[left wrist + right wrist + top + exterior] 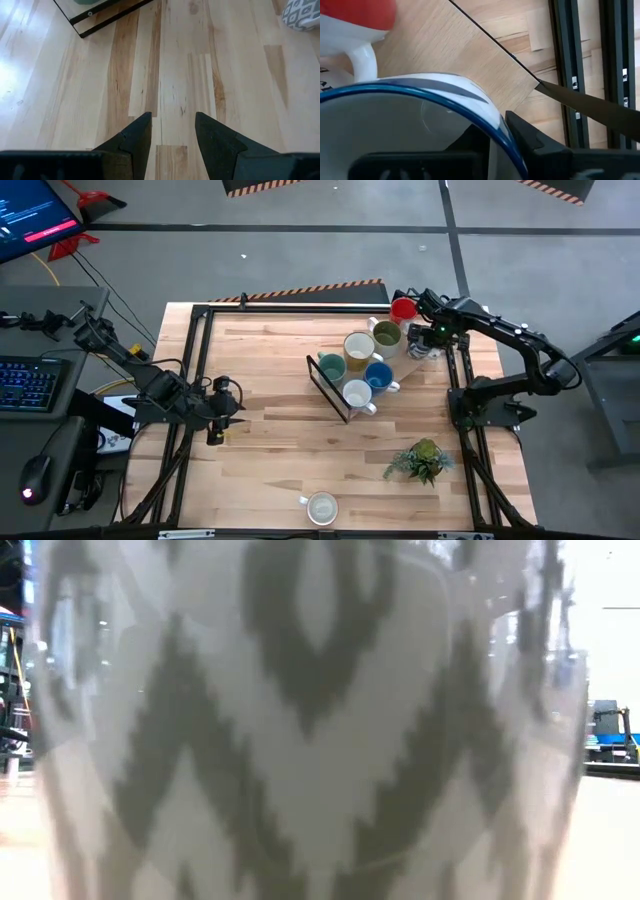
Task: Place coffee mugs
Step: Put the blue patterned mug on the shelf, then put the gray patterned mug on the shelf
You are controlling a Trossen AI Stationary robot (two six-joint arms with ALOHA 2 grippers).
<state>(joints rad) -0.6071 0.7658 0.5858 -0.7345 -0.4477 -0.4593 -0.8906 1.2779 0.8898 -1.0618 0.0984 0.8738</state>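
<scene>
Several coffee mugs stand clustered right of the table's middle: red [403, 308], olive green [386, 333], cream-yellow [358, 347], teal [331, 366], blue [378, 375] and white [357, 393]. My right gripper [426, 340] points down over a white mug with a blue rim [410, 115] beside the red mug [355, 15]. A grey-and-white patterned mug [321, 507] stands alone near the front edge; it fills the low view [300, 720]. My left gripper [172, 135] hovers open over bare wood at the table's left [215, 425]. My right gripper has the blue-rimmed mug by its rim [501, 131], coming from above with the fingers pointing down. One finger [525, 135] lies against the outside of the wall; the other is inside the mug. The mug sits upright; whether its base is on the table is hidden.
A thin black open frame stands beside the teal and white mugs; its corner shows in the left wrist view [100, 17]. A small green potted plant [425, 460] stands at the front right. Black frame rails [580, 65] run along the table's right edge.
</scene>
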